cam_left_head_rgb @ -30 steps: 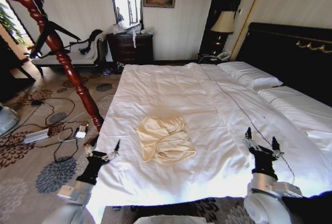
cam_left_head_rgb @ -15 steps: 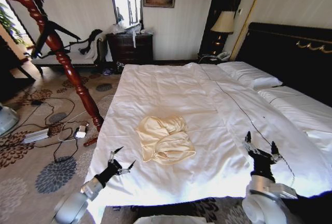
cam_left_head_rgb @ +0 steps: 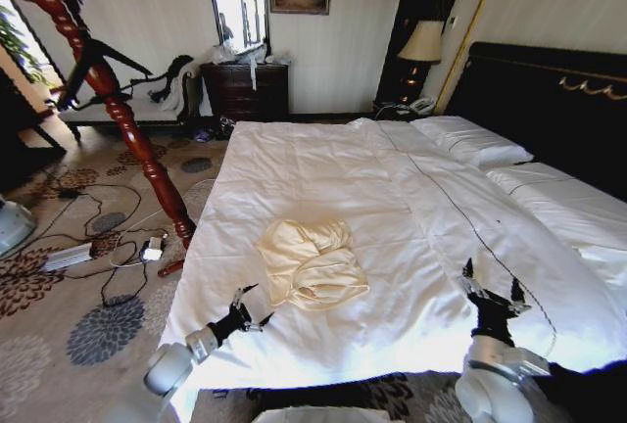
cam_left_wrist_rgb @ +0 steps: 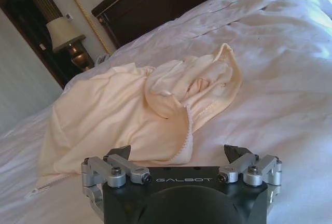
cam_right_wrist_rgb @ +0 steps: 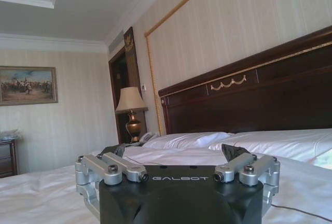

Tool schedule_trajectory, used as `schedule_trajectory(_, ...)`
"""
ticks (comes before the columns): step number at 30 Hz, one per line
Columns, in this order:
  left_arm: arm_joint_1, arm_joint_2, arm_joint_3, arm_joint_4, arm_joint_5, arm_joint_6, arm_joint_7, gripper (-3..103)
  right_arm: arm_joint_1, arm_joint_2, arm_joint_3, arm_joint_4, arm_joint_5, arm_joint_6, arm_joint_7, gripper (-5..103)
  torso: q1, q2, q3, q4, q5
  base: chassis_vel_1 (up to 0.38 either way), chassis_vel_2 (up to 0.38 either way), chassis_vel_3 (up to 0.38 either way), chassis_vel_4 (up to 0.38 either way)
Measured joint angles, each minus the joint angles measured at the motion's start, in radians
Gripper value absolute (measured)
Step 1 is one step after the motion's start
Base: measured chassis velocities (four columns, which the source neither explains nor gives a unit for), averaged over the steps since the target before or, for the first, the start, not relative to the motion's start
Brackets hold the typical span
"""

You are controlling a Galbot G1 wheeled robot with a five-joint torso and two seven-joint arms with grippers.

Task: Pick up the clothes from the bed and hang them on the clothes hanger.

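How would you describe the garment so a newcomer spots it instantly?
Start at the wide bed with white bedding and a black headboard. Near its foot end lies the clothes, a crumpled heap just ahead of the open left pincer. Its cream-yellow sheen sets it apart from the white sheets.

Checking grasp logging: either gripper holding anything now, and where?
Nothing held. Left gripper is open, just short of the garment on the bed. Right gripper is open over bare sheet.

Left tool (cam_left_head_rgb: pixel 249 310) spread wide, arm reaching forward, right tool (cam_left_head_rgb: pixel 491 288) spread, upright
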Motion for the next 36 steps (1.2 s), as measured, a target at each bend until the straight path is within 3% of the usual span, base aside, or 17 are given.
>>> schedule_trajectory(6, -0.056, -0.050, 0.044, 0.046, 0.023, -0.006, -0.031, 103, 0.005, 0.000, -0.003, -0.009, -0.003, 0.001, 0.000, 100, 0.000, 0.000, 0.000, -0.0001, -0.0003, 0.000, 0.000, 0.000, 0.000)
schedule_trajectory(8, -0.077, -0.070, 0.059, 0.060, 0.050, -0.017, -0.046, 100, 0.005, -0.001, -0.003, -0.009, -0.003, 0.001, 0.000, 100, 0.000, 0.000, 0.000, -0.0002, -0.0003, 0.000, 0.000, 0.000, 0.000)
schedule_trajectory(10, -0.097, -0.084, 0.071, 0.070, 0.073, -0.028, -0.060, 89, 0.005, -0.002, -0.002, -0.010, -0.003, 0.001, 0.000, 100, 0.000, 0.000, 0.000, -0.0002, -0.0004, 0.000, 0.000, 0.000, 0.000)
schedule_trajectory(16, -0.111, -0.089, 0.075, 0.073, 0.083, -0.028, -0.062, 74, 0.002, -0.001, 0.001, -0.008, -0.003, 0.004, 0.000, 100, 0.000, 0.000, 0.000, -0.0002, -0.0002, 0.000, 0.000, 0.000, 0.000)
schedule_trajectory(20, -0.100, -0.086, 0.067, 0.075, 0.094, -0.028, -0.057, 52, 0.002, -0.002, 0.001, -0.007, -0.003, 0.008, 0.000, 100, 0.000, 0.000, 0.000, -0.0001, -0.0003, 0.000, 0.000, 0.000, 0.000)
schedule_trajectory(22, -0.096, -0.086, 0.065, 0.074, 0.096, -0.028, -0.057, 52, 0.002, -0.002, 0.001, -0.007, -0.002, 0.009, 0.001, 100, 0.000, 0.000, 0.000, -0.0001, -0.0003, 0.000, 0.000, 0.000, 0.000)
schedule_trajectory(25, -0.083, -0.086, 0.052, 0.068, 0.099, -0.023, -0.059, 36, 0.003, -0.003, 0.000, -0.007, -0.002, 0.010, 0.002, 100, 0.000, 0.000, 0.000, -0.0001, -0.0003, 0.000, 0.000, 0.000, 0.000)
schedule_trajectory(28, -0.077, -0.088, 0.043, 0.061, 0.093, -0.012, -0.067, 30, 0.002, -0.004, -0.002, -0.008, -0.003, 0.011, 0.005, 100, 0.000, 0.000, 0.000, -0.0001, -0.0003, 0.000, 0.000, 0.000, 0.000)
schedule_trajectory(32, -0.063, -0.094, 0.013, 0.022, 0.058, 0.025, -0.097, 9, 0.001, -0.009, -0.005, -0.012, -0.003, 0.013, 0.010, 100, 0.000, 0.000, 0.000, -0.0001, -0.0004, 0.000, 0.000, 0.000, 0.000)
schedule_trajectory(36, -0.051, -0.093, -0.018, -0.022, -0.025, 0.061, -0.114, 2, 0.004, -0.014, -0.010, -0.018, 0.002, 0.014, 0.019, 100, 0.000, 0.000, 0.000, 0.0000, -0.0004, 0.000, 0.000, 0.000, 0.000)
